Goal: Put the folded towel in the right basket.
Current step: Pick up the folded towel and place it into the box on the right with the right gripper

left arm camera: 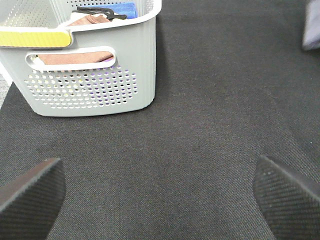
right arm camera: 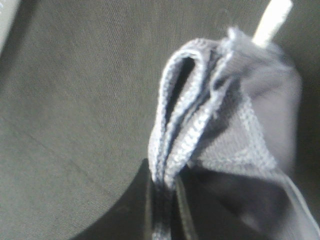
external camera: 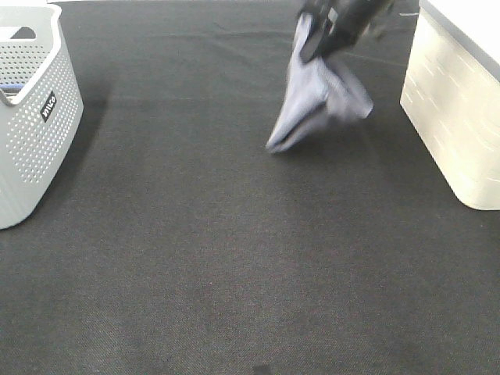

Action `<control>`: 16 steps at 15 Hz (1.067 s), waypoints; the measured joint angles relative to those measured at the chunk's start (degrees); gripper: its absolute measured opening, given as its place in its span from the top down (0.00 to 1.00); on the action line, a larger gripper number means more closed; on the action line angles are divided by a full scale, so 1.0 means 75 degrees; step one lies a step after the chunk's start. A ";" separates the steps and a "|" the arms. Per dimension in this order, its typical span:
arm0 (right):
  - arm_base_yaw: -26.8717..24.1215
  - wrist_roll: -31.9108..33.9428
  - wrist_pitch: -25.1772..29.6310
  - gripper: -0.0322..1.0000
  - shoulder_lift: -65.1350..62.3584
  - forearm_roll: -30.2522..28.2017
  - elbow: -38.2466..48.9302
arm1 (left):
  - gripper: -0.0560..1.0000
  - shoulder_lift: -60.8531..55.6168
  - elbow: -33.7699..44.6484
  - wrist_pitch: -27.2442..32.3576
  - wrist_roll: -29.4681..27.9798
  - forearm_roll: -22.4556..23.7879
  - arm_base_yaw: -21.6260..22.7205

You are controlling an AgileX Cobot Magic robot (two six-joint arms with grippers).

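Right gripper (external camera: 315, 45) clenched on the towel (external camera: 320, 105), dangling upper centre; right basket (external camera: 445, 117) sits rightward, at frame's edge.

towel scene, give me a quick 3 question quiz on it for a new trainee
1. True or false: the towel already lies inside the right basket.
2. Which one holds the towel? A) the left pincer B) the right pincer C) neither
3. Fill in: the left pincer's jaws stand ___, with nothing between them.

Key:
1. False; the towel hangs from a pincer, outside the basket.
2. B
3. open
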 joint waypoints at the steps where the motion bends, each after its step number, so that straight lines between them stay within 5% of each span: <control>1: 0.0000 -0.0008 0.0008 0.92 -0.0313 -0.0191 0.0000 | 0.03 0.0000 0.0000 0.0000 0.0000 0.0000 0.0000; 8: -0.0275 0.0435 0.0023 0.92 -0.2215 -0.1940 0.0000 | 0.03 0.0000 0.0000 0.0000 0.0000 0.0000 0.0000; 16: -0.2857 0.0879 0.0160 0.92 -0.2911 -0.2032 0.0000 | 0.03 0.0000 0.0000 0.0000 0.0000 0.0000 0.0000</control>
